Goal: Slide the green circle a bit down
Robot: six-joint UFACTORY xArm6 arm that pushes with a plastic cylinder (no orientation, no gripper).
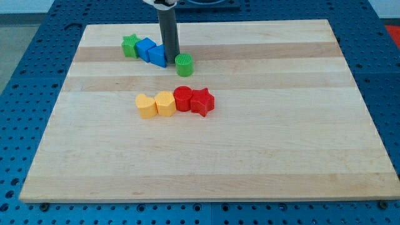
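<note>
The green circle (184, 65) is a short green cylinder on the wooden board (250, 156), near the view's top, left of centre. My tip (172, 60) rests on the board just to the left of the green circle, close to it or touching it. The rod rises straight up from there and hides part of a blue block (159, 55) behind it.
A second blue block (145, 48) and a green star (130, 45) lie in a row to the left of the rod. Below, a row holds a yellow heart (145, 106), a yellow block (165, 103), a red circle (183, 99) and a red star (202, 102).
</note>
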